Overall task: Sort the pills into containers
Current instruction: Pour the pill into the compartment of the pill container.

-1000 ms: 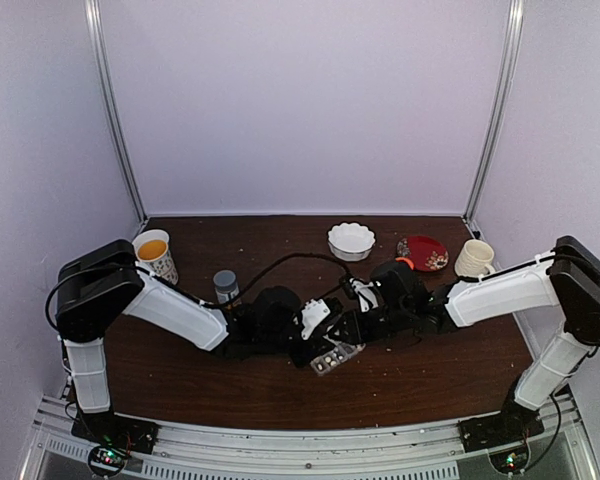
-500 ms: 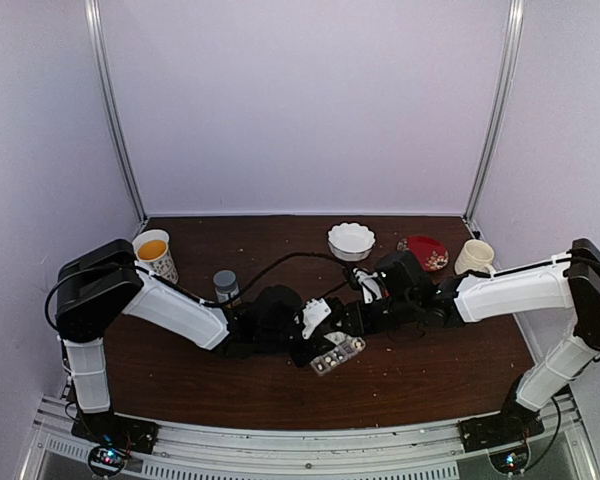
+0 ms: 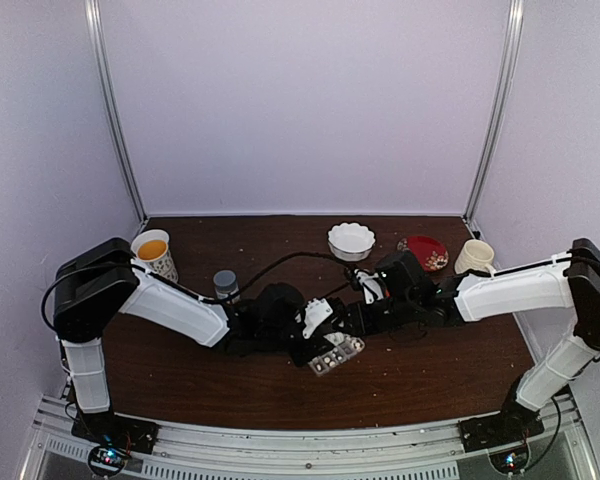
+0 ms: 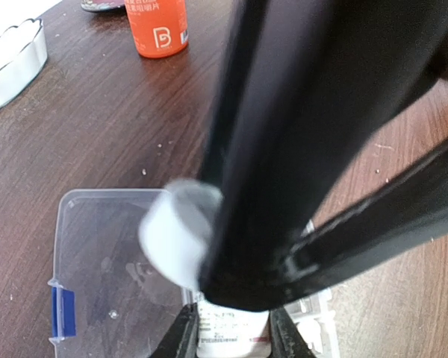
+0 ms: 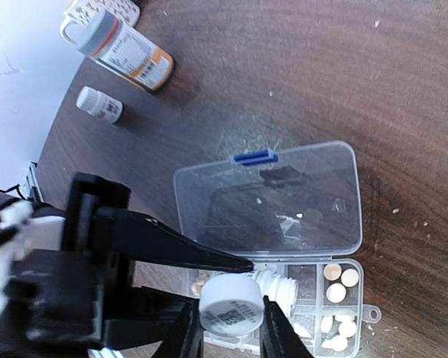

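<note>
Right elbow (image 3: 592, 285) swung rightward; right gripper (image 5: 229, 319) pinches a white round piece (image 5: 230, 309), left gripper (image 4: 233, 339) a small white bottle (image 4: 231, 332); organizer box (image 5: 321, 171) holds few pills (image 5: 340, 284), lower right

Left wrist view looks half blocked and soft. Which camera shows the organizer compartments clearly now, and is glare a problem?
Left wrist: a blurred black arm part fills the middle; only the organizer lid shows, compartments mostly hidden. Right wrist: sharp, pills readable in the organizer, a soft sheen on the table beyond the lid. Top external: evenly lit, but pills too small to tell.
</note>
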